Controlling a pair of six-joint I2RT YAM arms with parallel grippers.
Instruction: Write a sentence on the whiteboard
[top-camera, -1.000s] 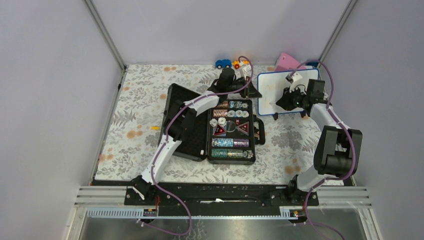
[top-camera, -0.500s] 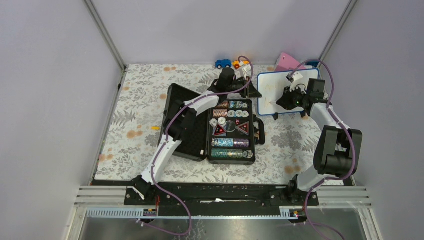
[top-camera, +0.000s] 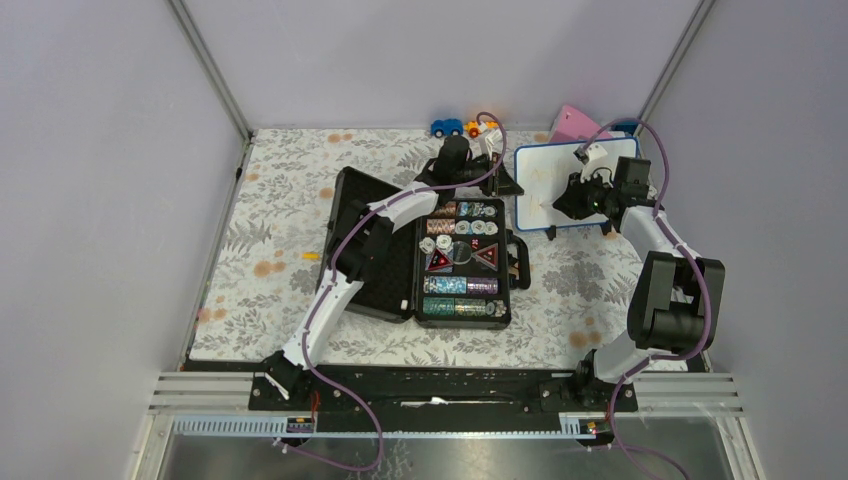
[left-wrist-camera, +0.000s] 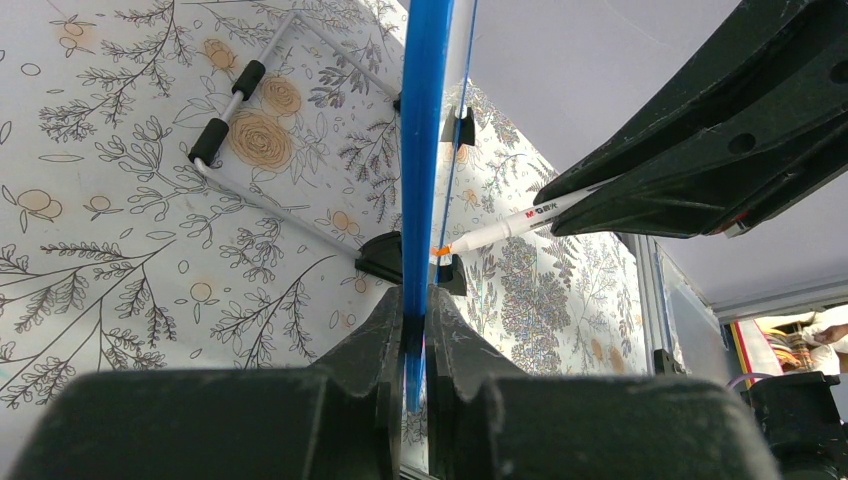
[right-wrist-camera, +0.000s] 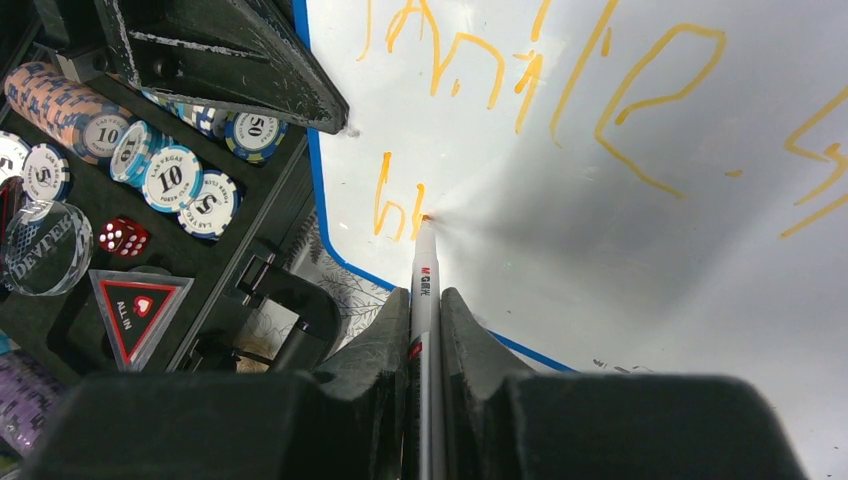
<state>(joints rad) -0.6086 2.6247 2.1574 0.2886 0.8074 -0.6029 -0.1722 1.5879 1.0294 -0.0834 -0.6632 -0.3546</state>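
Still, L claw (left-wrist-camera: 407, 308) clamps whiteboard (left-wrist-camera: 425, 120) edge, R claw (right-wrist-camera: 425, 300) clamps marker (right-wrist-camera: 422, 262), tip touching it; barely any shift.

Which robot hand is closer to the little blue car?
Left. The left gripper pinches the whiteboard edge, near the blue car; the right gripper holds the marker farther right.

The left arm (top-camera: 320, 310) and right arm (top-camera: 650, 230) wear white shells between black joint blocks, on black bases (top-camera: 275, 378). A purple cable (top-camera: 333, 255) trails along each. The left hand (left-wrist-camera: 405, 325) and right hand (right-wrist-camera: 425, 300) are matte black and scuffed.
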